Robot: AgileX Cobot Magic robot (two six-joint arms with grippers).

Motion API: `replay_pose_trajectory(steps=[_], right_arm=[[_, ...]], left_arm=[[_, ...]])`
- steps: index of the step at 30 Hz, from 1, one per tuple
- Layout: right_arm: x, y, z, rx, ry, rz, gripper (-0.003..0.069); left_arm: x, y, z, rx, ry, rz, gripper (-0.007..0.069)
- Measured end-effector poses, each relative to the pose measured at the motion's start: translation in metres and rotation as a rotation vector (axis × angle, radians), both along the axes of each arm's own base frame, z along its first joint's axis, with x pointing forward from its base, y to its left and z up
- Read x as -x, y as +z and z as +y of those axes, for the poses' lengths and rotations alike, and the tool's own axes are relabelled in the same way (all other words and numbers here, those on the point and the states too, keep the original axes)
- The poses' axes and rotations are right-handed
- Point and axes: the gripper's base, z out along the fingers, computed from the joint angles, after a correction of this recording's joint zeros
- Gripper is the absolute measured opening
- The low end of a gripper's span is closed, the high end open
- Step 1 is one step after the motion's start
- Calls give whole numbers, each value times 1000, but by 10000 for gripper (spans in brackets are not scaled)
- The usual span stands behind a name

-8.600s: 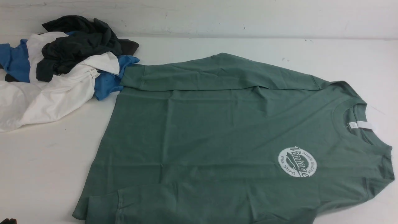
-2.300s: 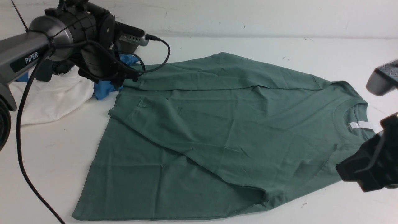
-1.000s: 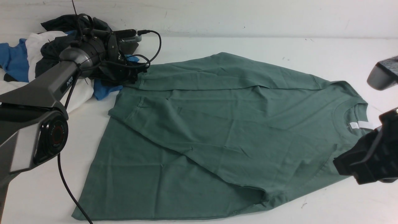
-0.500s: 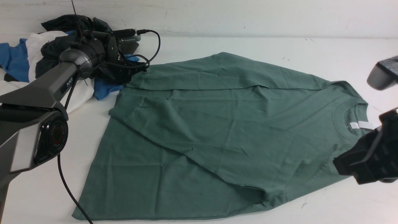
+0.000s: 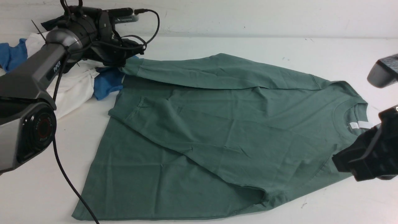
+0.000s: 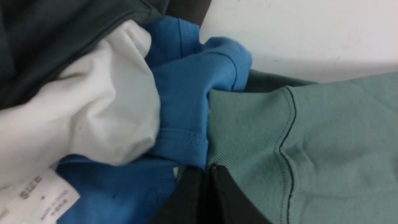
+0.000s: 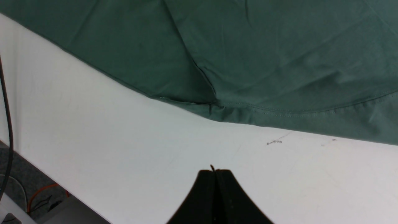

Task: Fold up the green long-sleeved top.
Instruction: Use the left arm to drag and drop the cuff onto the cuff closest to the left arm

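Note:
The green long-sleeved top [image 5: 217, 130] lies spread on the white table, collar and white neck tag [image 5: 360, 125] to the right. Its near sleeve [image 5: 174, 121] is folded across the body. My left gripper [image 5: 126, 62] is at the far-left corner, shut on the ribbed cuff [image 6: 248, 130] of the far sleeve. The cuff is held up above the table. In the left wrist view the gripper [image 6: 206, 169] shows its jaws pressed together at the cuff's edge. My right gripper [image 7: 214, 171] is shut and empty. It hovers over bare table beside the top's near-right edge [image 5: 339, 163].
A pile of other clothes lies at the back left: a white garment [image 5: 74, 90], a blue shirt [image 5: 107, 82] touching the held cuff, and a dark charcoal garment [image 6: 46, 37]. A black cable [image 5: 65, 174] hangs from the left arm. The table's front edge [image 7: 46, 183] is near.
My left gripper has shut on the far sleeve's cuff and moved toward the back, lifting the sleeve end off the table. The right arm has risen and turned.

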Motion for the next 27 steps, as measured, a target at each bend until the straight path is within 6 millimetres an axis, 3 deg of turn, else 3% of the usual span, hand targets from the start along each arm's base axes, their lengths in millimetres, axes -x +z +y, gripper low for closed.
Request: replay_pose_trajectory(steps=[6,10,18,23,27], right_arm=[[-7,2,-4,42,-31,-81,-11],[-11,0,-7,68,-63,-88,-11],[-13,-2,-7,76,-84,-77,-11],[-12,-3,-8,84,-81,-59,-11],[-11,-3,-8,87,-80,-51,-11]], left_arm=[[23,39,0,5,-19,83,6],[37,53,-1,6,-30,160,6],[66,91,-30,-21,-121,180,6],[90,93,-53,-29,-172,232,6],[110,86,-56,-48,-168,297,6]])
